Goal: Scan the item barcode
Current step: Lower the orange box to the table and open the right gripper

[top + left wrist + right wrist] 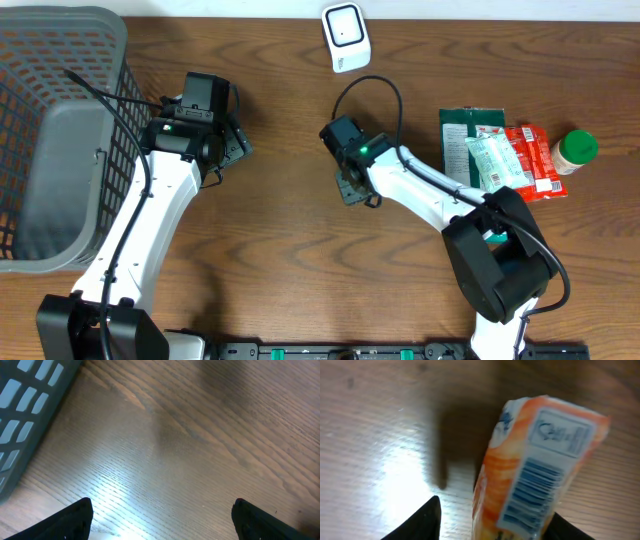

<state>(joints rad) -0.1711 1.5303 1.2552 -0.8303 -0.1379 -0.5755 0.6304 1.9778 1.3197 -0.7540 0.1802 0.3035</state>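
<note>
Orange-and-white packet (535, 470), barcode exposed, is seen between the parted jaws of the right gripper (494, 517) mid-table, not yet brought to the white scanner (346, 36) at the far edge; left gripper (162, 515) spread empty.

1 basket (112, 40), 1 scanner (346, 36), 4 pkts (458, 135) (495, 160) (537, 158) (535, 475), 1 jar (577, 150), 2 arms (150, 210) (420, 195).

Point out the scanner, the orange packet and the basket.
scanner (346, 37): overhead view, its white face.
orange packet (530, 492): right wrist view, its barcode label.
basket (50, 60): overhead view, its lattice wall.
</note>
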